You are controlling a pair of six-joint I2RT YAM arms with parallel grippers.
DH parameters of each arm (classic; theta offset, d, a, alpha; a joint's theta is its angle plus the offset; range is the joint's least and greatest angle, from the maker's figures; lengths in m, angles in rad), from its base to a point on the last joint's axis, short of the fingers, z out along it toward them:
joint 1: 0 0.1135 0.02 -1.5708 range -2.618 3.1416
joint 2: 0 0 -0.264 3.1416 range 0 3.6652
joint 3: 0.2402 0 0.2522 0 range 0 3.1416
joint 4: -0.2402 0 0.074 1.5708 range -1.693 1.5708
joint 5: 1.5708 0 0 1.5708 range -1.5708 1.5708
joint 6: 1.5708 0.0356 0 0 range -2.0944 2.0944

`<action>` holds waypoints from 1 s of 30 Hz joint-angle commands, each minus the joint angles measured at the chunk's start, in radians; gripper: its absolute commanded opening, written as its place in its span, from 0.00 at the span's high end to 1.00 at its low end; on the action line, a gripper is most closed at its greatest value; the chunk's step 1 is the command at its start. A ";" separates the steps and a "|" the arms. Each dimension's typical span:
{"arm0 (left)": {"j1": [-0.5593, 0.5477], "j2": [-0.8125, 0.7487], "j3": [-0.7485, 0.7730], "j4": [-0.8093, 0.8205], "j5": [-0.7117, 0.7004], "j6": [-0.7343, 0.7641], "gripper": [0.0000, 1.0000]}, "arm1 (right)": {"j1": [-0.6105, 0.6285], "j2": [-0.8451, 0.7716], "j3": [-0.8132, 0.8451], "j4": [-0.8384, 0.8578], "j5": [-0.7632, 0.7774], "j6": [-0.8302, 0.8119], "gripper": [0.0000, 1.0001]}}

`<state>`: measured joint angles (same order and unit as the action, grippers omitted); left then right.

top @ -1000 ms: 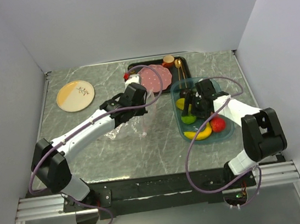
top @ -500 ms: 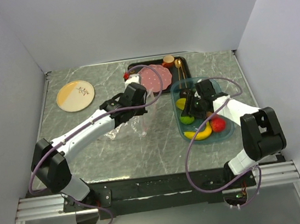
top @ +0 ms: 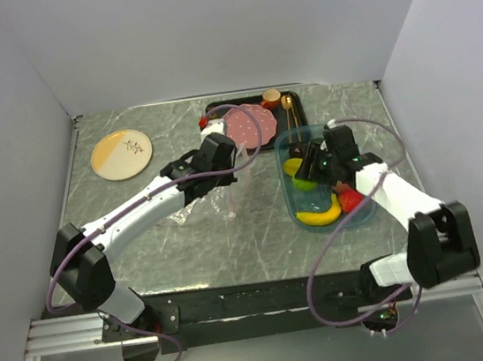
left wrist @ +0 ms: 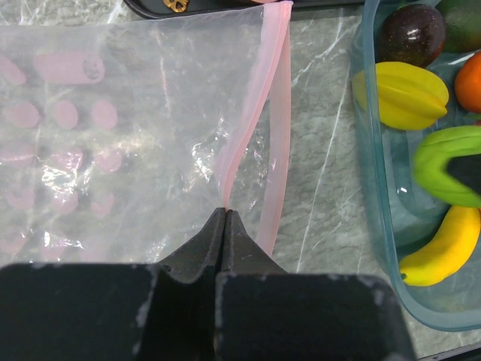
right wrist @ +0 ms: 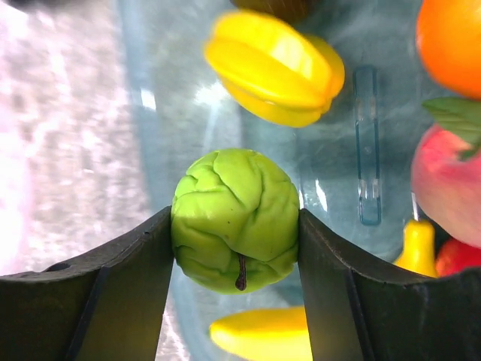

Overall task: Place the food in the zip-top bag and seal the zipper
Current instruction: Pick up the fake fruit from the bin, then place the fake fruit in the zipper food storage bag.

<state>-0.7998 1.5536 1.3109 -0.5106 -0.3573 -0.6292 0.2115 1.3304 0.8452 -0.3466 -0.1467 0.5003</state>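
Green lime [right wrist: 235, 241]: clamped between the jaws of the right gripper [right wrist: 234, 219], which stand part open around it, over the blue tray [left wrist: 378, 180] near the right edge of the bench [top: 257, 232]. Left gripper [left wrist: 225, 216]: jaws shut on the zipper [left wrist: 276, 105] of the zip-top bag [left wrist: 113, 135], mid-bench. Loading appears to be in hand. Next, the lime must be carried to the bag's mouth, which looks narrow.

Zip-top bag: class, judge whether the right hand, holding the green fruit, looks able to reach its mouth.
Probably yes: only bare table separates the blue tray, where the right hand grips the green fruit, from the pink zipper; the left hand pinches it.
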 commanded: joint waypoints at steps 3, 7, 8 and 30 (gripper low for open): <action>0.004 -0.038 -0.004 0.050 -0.006 0.008 0.99 | 0.002 -0.207 -0.003 0.023 -0.022 0.069 0.72; 0.004 -0.032 0.005 0.047 0.001 0.006 0.99 | 0.006 -0.286 -0.038 0.139 -0.174 0.159 0.71; 0.004 -0.032 0.008 0.049 0.003 0.005 0.99 | 0.020 -0.289 -0.046 0.159 -0.192 0.191 0.71; 0.002 -0.098 -0.056 0.172 0.139 -0.018 0.99 | 0.195 -0.008 0.051 0.498 -0.335 0.359 0.71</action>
<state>-0.7998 1.4746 1.2587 -0.3912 -0.2581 -0.6331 0.3916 1.3170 0.8646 0.0399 -0.4400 0.8196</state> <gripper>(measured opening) 0.014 0.660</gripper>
